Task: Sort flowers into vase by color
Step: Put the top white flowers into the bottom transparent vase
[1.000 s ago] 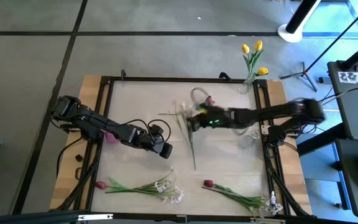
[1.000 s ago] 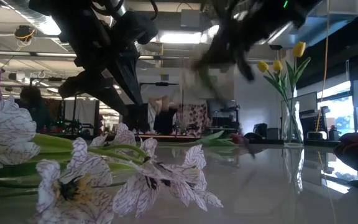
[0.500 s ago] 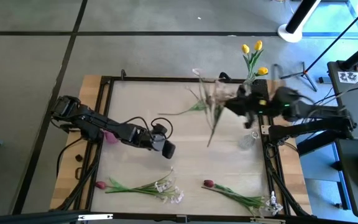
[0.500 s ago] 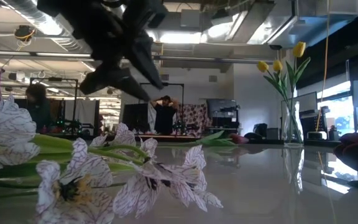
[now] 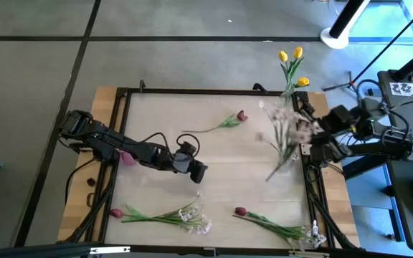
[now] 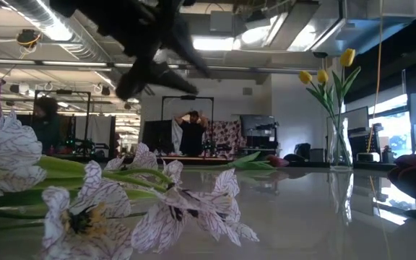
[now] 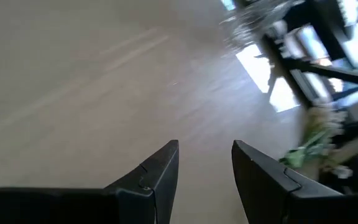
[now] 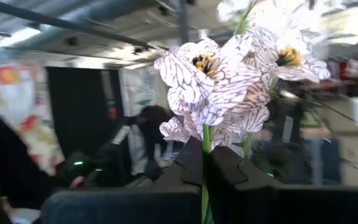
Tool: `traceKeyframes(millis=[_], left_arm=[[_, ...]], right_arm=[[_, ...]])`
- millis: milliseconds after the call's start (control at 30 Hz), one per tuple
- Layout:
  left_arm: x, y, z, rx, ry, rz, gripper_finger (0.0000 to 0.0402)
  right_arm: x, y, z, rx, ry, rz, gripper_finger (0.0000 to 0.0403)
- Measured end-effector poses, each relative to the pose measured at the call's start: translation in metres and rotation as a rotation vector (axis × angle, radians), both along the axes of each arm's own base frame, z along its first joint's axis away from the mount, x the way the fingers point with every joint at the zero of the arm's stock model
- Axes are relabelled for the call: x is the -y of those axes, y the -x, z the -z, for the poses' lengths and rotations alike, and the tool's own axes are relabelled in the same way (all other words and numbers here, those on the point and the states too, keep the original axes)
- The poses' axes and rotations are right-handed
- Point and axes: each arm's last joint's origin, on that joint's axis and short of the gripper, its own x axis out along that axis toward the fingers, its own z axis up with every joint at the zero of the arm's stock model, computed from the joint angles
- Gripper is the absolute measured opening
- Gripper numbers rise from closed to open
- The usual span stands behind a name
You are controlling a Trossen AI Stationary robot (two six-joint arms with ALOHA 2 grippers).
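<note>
The table (image 5: 156,208) is a pale top in a black frame on a wooden base, and it's the biggest thing here. The left arm reaches across it from the left edge, and the left gripper (image 5: 200,172) hangs over the middle of the table. In the left wrist view its fingers (image 7: 157,177) are spread a bit with nothing between them, just bare tabletop underneath.

The right arm is over at the right edge, and the right gripper (image 5: 311,130) is pinching a white-flowered stem (image 5: 284,140) by the stalk. In the right wrist view those white blooms with dark veins (image 8: 211,81) stick up right above the closed fingers. From above, the stem hangs tilted over the clear empty vase (image 5: 284,162) near the right edge, though it's blurred so I can't tell if the stalk tip is in it.

The yellow tulips (image 5: 292,66) already stand in a glass vase (image 5: 286,96) at the far right corner. A single dark red tulip (image 5: 224,122) lies on the table toward the far side. Along the near edge there's a red tulip lying with white flowers (image 5: 165,214) on the left, and another red tulip with white blossoms (image 5: 274,224) on the right. A small pink vase (image 5: 127,158) sits just beside the left arm.
</note>
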Motion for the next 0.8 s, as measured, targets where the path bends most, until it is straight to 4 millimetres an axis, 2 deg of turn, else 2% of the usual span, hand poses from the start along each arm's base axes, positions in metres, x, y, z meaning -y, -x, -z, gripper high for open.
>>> traceKeyframes(millis=[167,433,800], left_arm=[[0.002,-0.006,-0.01,0.108,-0.035,0.04,0.0144],[0.004,-0.011,-0.021,0.223,-0.067,0.074,0.0144],[0.003,-0.014,-0.028,0.285,-0.127,0.101,0.0144]], right_arm=[[-0.002,0.018,-0.005,0.069,0.016,-0.044,0.0002],[-0.005,0.031,-0.017,0.11,0.051,-0.171,0.0001],[-0.008,0.052,-0.031,-0.012,0.083,-0.294,0.0001]])
